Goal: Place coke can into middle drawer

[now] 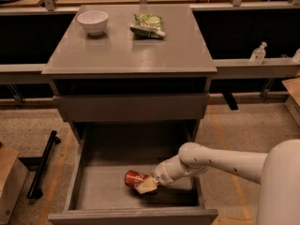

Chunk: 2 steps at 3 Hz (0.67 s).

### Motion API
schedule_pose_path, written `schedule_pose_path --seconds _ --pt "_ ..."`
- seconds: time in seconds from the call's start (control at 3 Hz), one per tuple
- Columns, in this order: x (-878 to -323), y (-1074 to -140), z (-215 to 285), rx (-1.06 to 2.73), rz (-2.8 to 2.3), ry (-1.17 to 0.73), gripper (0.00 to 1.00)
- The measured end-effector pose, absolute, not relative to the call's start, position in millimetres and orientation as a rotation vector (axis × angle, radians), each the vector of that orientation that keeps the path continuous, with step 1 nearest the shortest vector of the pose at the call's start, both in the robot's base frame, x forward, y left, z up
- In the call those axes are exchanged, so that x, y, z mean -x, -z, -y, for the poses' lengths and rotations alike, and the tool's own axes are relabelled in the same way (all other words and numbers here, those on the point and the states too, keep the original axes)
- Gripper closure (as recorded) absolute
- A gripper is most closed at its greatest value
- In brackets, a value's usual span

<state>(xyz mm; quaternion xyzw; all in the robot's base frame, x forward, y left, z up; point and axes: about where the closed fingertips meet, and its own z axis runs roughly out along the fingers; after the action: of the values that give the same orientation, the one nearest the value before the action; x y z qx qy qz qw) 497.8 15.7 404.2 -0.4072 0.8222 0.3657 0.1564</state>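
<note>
The coke can (132, 177), red with white markings, lies on its side low in the open middle drawer (101, 191), at or just above its grey floor and near the front. My gripper (146, 185) reaches into the drawer from the right on the white arm (220, 159). Its beige fingers are open at the can's right end. The drawer is pulled well out, and its plain front (131, 215) is at the bottom of the view.
Above the drawer is a closed grey drawer front (131, 108). On the cabinet top (126, 50) stand a white bowl (92, 21) and a green snack bag (148, 25). A black bar (42, 170) and a cardboard box (8, 184) are on the floor to the left.
</note>
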Motion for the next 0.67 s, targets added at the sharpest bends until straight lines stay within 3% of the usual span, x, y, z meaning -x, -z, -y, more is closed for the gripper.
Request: schedule_pose_path --seconds 0.33,0.67 --pt "-490.9 -413.1 -18.0 1.185 -2.340 -1.022 0.05" --pt "-489.9 -412.8 -18.9 1.188 -2.340 -1.023 0.00"
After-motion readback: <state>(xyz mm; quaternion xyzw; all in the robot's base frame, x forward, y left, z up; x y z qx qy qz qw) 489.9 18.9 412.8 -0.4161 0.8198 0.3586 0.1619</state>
